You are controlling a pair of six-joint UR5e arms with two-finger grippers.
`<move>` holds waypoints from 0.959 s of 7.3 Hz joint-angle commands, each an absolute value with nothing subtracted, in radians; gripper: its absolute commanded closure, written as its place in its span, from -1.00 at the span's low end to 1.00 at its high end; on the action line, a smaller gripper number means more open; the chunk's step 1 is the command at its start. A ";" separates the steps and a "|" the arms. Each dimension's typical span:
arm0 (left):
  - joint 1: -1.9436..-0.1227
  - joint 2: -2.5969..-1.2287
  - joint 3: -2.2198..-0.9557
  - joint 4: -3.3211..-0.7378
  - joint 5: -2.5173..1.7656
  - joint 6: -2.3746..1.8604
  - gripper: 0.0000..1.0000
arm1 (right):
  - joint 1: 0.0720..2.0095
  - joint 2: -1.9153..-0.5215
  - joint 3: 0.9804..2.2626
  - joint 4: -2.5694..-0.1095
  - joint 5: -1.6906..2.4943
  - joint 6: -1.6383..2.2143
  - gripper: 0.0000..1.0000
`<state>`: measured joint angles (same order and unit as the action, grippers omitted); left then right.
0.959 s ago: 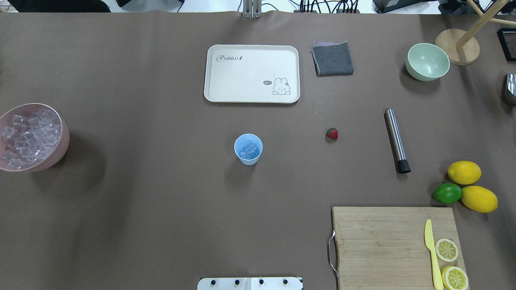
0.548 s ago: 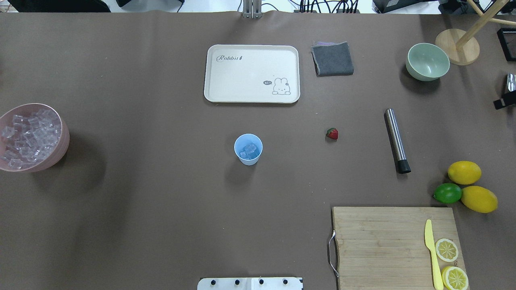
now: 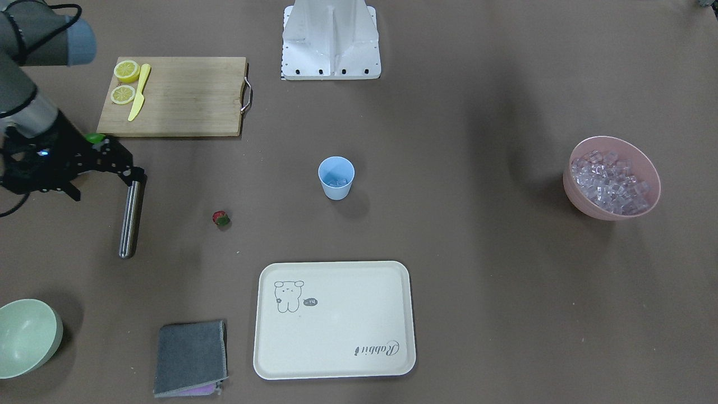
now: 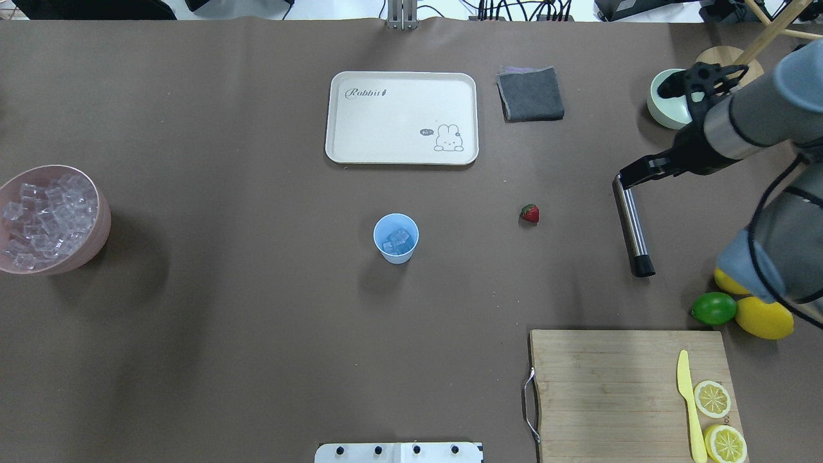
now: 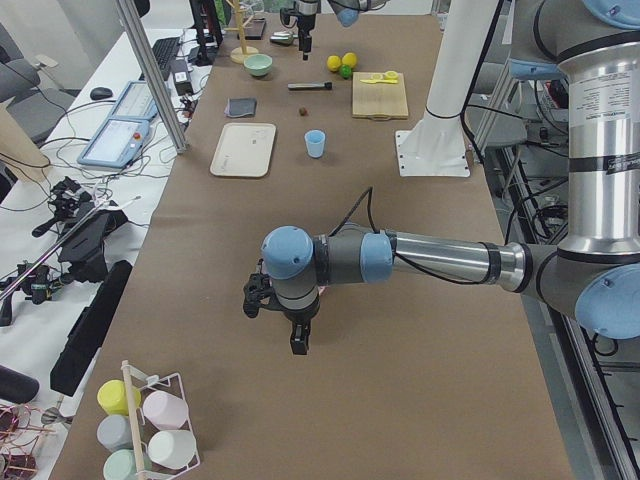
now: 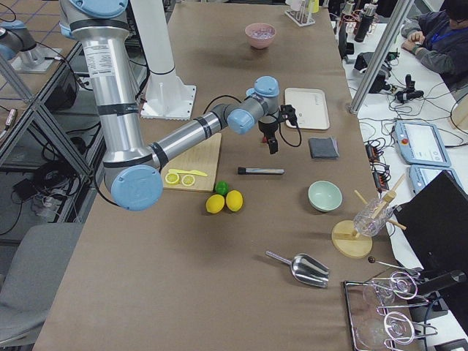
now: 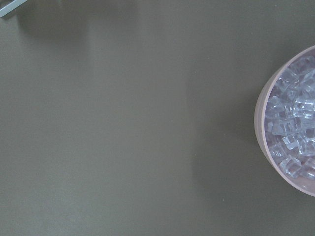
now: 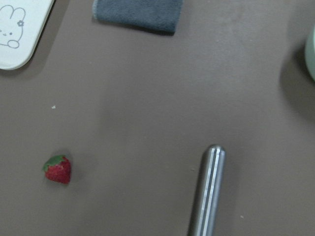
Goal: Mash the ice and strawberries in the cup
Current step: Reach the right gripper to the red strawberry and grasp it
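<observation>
The light-blue cup (image 4: pixel 396 238) stands mid-table with a few ice (image 4: pixel 398 240) cubes inside. More ice (image 4: pixel 45 215) is heaped in a pink bowl (image 4: pixel 103 225) at the left edge. The strawberry (image 4: pixel 530 213) lies on the table to the right of the cup, also visible in the right wrist view (image 8: pixel 58 169). My right gripper (image 4: pixel 643 170) hovers over the far end of a steel rod (image 4: pixel 633 228), to the right of the berry; its fingers look open and hold nothing. My left gripper (image 5: pixel 298 345) hangs beside the pink bowl and shows only in the exterior left view; it looks empty, but I cannot tell whether it is open or closed.
A cream tray (image 4: pixel 402 118) and a grey cloth (image 4: pixel 530 94) lie behind the cup. A pale-green bowl (image 4: pixel 665 109) sits under my right wrist. Two lemons and a lime (image 4: pixel 714 308) lie at the right, next to a wooden board (image 4: pixel 617 386) with a knife and lemon slices.
My right arm has swung in from the right edge and now hangs over the rod's far end. The cup, the strawberry and the bowls have not moved.
</observation>
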<state>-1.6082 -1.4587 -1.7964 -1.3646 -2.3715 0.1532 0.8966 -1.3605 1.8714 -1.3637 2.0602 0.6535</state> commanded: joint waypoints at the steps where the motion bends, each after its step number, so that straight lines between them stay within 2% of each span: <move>1: -1.608 -1.459 -1.795 -1.365 -2.372 0.153 -0.96 | 0.772 -1.237 1.748 -1.352 1.965 0.756 -0.99; 5: -1.608 -1.451 -1.793 -1.365 -2.372 0.155 -0.96 | 0.672 -1.177 1.602 -1.185 1.875 0.901 -0.96; 7: -1.608 -1.448 -1.793 -1.365 -2.372 0.156 -0.96 | 0.654 -1.177 1.589 -1.177 1.856 1.020 -0.94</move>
<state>-1.6076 -1.4496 -1.7933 -1.3652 -2.3715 0.1559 0.6683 -1.1790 1.6033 -1.1895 1.8729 0.9511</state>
